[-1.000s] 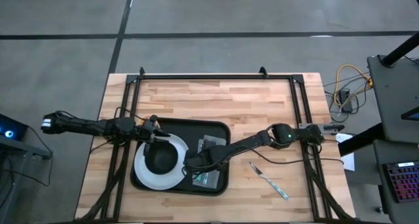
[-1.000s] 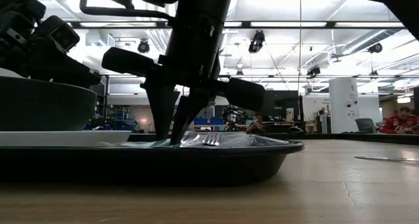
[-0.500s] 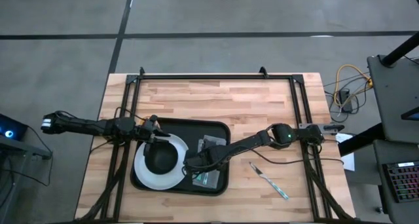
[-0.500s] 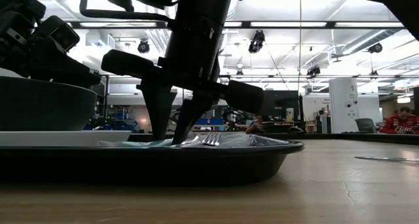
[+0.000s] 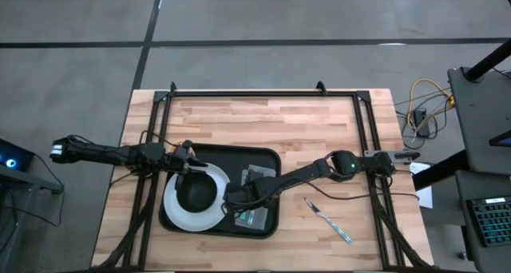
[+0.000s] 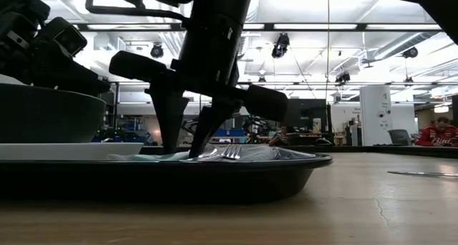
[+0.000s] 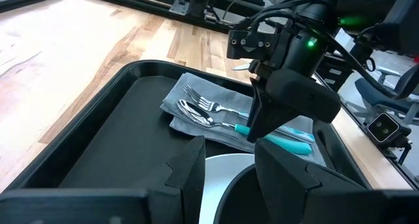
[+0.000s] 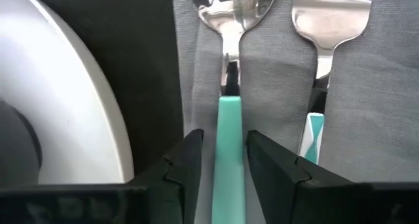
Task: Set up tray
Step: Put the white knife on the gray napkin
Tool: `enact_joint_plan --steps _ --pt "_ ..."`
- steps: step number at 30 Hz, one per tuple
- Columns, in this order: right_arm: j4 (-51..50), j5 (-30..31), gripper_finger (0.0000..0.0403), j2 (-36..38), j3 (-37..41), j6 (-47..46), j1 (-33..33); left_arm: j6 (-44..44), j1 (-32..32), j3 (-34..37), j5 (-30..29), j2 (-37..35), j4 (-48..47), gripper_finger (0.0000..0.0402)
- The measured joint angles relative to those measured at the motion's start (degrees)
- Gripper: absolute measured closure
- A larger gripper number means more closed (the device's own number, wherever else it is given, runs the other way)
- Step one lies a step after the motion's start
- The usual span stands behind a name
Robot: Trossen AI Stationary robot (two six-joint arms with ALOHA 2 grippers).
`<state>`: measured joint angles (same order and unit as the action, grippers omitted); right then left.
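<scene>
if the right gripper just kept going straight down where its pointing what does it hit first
Most likely the teal-handled spoon: the right gripper points down at it, open fingers straddling the handle. Under it come the grey napkin and the tray. The remaining gap is unclear.

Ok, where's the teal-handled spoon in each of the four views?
High view: hidden under the right gripper.
Low view: spoon bowl just shows beside the fork tines.
Left wrist view: on the grey napkin, bowl at.
Right wrist view: handle between the open fingers.
Shared landmark: white plate.

plate (image 5: 190,199) on tray's (image 5: 263,157) left, napkin (image 5: 257,176) (spoon (image 8: 226,11), fork (image 8: 332,18) on it) right, knife (image 5: 329,221) on table (image 5: 271,121)
</scene>
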<state>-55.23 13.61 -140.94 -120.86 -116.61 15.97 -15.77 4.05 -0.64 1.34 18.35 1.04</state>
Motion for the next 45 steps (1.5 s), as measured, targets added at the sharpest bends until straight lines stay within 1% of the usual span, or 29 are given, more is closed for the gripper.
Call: enact_joint_plan --steps 16,22,24,26,31,34,35,39,45 --pt "-3.8 -0.1 0.0312 0.3 -2.8 2.9 0.0 0.0 0.0 0.0 0.0 0.0 0.0 0.0287" --pt "-10.3 -0.4 0.0308 0.6 -6.6 5.6 0.1 0.0 0.0 0.0 0.0 0.0 0.0 0.0287" --pt "-11.7 -2.1 0.0306 0.7 -8.1 6.7 0.1 0.0 0.0 0.0 0.0 0.0 0.0 0.0287" --pt "-13.6 -5.1 0.0301 0.8 -9.5 9.5 0.1 0.0 0.0 0.0 0.0 0.0 0.0 0.0287" --pt "-18.7 -8.1 0.0287 1.0 -11.6 14.6 0.4 0.0 0.0 0.0 0.0 0.0 0.0 0.0287" --pt "-25.6 -14.1 0.0277 1.4 -12.0 15.6 0.9 0.0 0.0 0.0 0.0 0.0 0.0 0.0287" --pt "-27.7 -15.0 0.0273 1.6 -11.8 16.3 1.2 0.0 0.0 0.0 0.0 0.0 0.0 0.0287" --pt "-34.6 -15.2 0.0259 3.4 -11.4 18.9 3.1 0.0 0.0 0.0 0.0 0.0 0.0 0.0287" --pt "-34.7 -14.6 0.0243 6.6 -9.9 21.1 6.9 0.0 0.0 0.0 0.0 0.0 0.0 0.0287"
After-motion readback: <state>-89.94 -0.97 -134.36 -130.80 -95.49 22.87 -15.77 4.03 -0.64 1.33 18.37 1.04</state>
